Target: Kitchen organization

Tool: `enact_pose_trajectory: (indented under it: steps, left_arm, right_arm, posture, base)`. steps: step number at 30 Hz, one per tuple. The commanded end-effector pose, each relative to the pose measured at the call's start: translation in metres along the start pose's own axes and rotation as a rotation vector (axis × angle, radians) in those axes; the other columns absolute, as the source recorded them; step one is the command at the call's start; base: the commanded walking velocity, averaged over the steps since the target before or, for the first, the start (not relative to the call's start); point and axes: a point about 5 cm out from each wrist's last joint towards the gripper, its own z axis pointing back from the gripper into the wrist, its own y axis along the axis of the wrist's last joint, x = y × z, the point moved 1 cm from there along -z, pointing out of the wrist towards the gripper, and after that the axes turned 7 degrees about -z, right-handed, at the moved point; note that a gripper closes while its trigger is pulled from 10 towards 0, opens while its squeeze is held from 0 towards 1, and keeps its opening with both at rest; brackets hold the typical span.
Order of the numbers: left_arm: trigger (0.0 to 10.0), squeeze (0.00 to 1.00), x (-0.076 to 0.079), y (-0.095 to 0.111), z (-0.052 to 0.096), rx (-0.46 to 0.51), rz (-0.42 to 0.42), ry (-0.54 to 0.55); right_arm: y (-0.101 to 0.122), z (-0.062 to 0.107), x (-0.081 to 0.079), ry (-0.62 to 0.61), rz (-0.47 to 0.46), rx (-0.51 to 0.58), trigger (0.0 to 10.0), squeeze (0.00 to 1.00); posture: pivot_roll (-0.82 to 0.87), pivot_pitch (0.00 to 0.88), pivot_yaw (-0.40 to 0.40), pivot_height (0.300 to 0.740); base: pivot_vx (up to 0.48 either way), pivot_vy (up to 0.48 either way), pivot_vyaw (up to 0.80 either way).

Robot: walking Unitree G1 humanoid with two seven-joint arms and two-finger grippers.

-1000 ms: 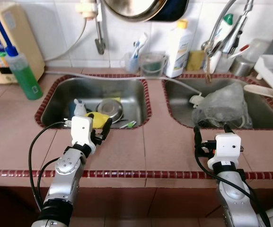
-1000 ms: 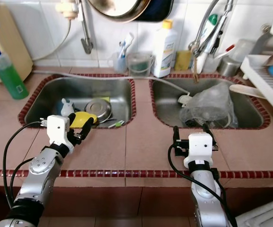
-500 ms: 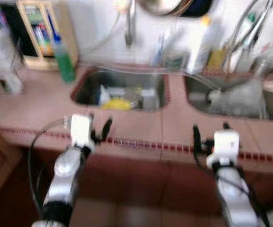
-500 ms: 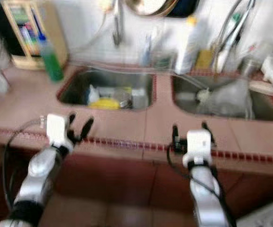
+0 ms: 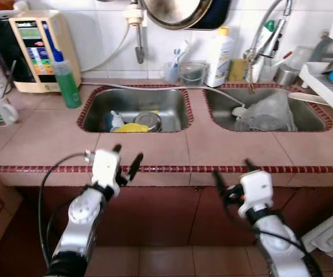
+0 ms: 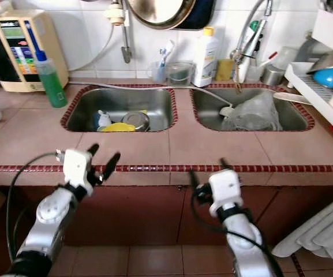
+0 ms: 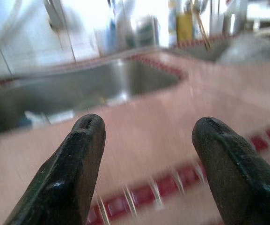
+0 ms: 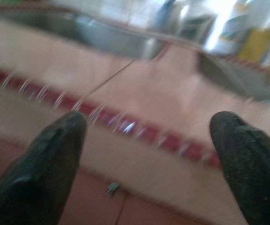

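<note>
Steel, tile and plastic at the counter

Brushed stainless sinks sit in a matt pinkish tiled counter edged with glossy dark-red tiles; a crumpled clear plastic bag at centre right, a shiny metal pan on white glazed wall tiles.

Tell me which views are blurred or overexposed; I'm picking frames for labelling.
Both eye views are sharp and evenly lit. Left wrist view: sink smeared, backsplash blown out, left hand crisp. Right wrist view: counter edge streaked, right hand soft.
</note>
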Motion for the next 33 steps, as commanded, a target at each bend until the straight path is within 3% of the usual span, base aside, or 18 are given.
enact_pose_trajectory:
  steps: [1, 3, 5, 9, 11, 12, 15, 19, 22, 27, 28, 30, 33]
  left_arm:
    - [10.0, 0.00, 0.004, -0.004, 0.007, 0.011, -0.015, -0.063]
    - [10.0, 0.00, 0.016, -0.013, 0.021, 0.017, -0.046, -0.168]
    - [10.0, 0.00, 0.018, -0.014, 0.023, 0.022, -0.053, -0.181]
    - [10.0, 0.00, 0.027, -0.032, 0.040, -0.031, -0.089, -0.286]
    - [10.0, 0.00, 0.042, -0.056, 0.054, -0.159, -0.198, -0.425]
    - [10.0, 0.00, 0.042, -0.056, 0.054, -0.159, -0.198, -0.425]
    - [10.0, 0.00, 0.054, -0.076, 0.064, -0.284, -0.203, -0.492]
    - [10.0, 0.00, 0.068, -0.101, 0.071, -0.482, -0.086, -0.432]
    - [10.0, 0.00, 0.073, -0.107, 0.073, -0.533, -0.079, -0.412]
    - [10.0, 0.00, 0.076, -0.125, 0.081, -0.720, 0.006, -0.257]
    - [10.0, 0.00, 0.078, -0.130, 0.088, -0.781, -0.030, -0.265]
    - [10.0, 0.00, 0.081, -0.135, 0.095, -0.832, -0.046, -0.264]
    - [10.0, 0.00, 0.084, -0.141, 0.104, -0.901, 0.017, -0.205]
  right_arm:
    - [-0.010, 0.003, -0.009, 0.084, -0.009, -0.040, 10.0, 0.00]
    - [-0.024, 0.011, -0.018, 0.198, -0.053, -0.108, 10.0, 0.00]
    - [-0.025, 0.011, -0.018, 0.205, -0.061, -0.114, 10.0, 0.00]
    - [-0.051, 0.022, -0.018, 0.301, -0.045, -0.248, 10.0, 0.00]
    - [-0.076, 0.029, -0.015, 0.301, -0.047, -0.384, 10.0, 0.00]
    - [-0.076, 0.029, -0.015, 0.301, -0.047, -0.384, 10.0, 0.00]
    - [-0.095, 0.036, -0.016, 0.299, -0.042, -0.478, 10.0, 0.00]
    - [-0.120, 0.050, -0.019, 0.220, -0.064, -0.602, 10.0, 0.00]
    - [-0.127, 0.054, -0.019, 0.178, -0.076, -0.638, 10.0, 0.00]
    - [-0.147, 0.074, -0.010, -0.081, -0.054, -0.768, 10.0, 0.00]
    - [-0.154, 0.083, -0.010, -0.129, -0.086, -0.816, 10.0, 0.00]
    - [-0.161, 0.095, -0.014, -0.153, -0.114, -0.872, 10.0, 0.00]
    - [-0.169, 0.109, -0.019, -0.194, -0.136, -0.931, 10.0, 0.00]
  posture:
    - [-0.08, 0.000, 0.026, 0.740]
    - [-0.07, 0.000, 0.019, 0.740]
    - [-0.07, 0.000, 0.019, 0.740]
    - [-0.06, 0.000, 0.008, 0.740]
    - [-0.06, 0.000, 0.003, 0.740]
    - [-0.06, 0.000, 0.003, 0.740]
    - [-0.05, 0.000, -0.001, 0.740]
    - [-0.04, 0.000, -0.005, 0.740]
    - [-0.04, 0.000, -0.006, 0.740]
    - [-0.04, 0.000, -0.004, 0.740]
    - [-0.05, 0.000, -0.002, 0.740]
    - [-0.05, 0.000, 0.003, 0.740]
    - [-0.05, 0.000, 0.005, 0.740]
  base:
    - [0.000, 0.000, 0.00]
    - [0.000, 0.000, 0.00]
    - [0.000, 0.000, 0.00]
    - [0.000, 0.000, 0.00]
    - [0.000, 0.000, 0.00]
    - [0.000, 0.000, 0.00]
    - [0.000, 0.000, 0.00]
    - [0.000, 0.000, 0.00]
    - [0.000, 0.000, 0.00]
    - [0.000, 0.000, 0.00]
    - [0.000, 0.000, 0.00]
    - [0.000, 0.000, 0.00]
    - [0.000, 0.000, 0.00]
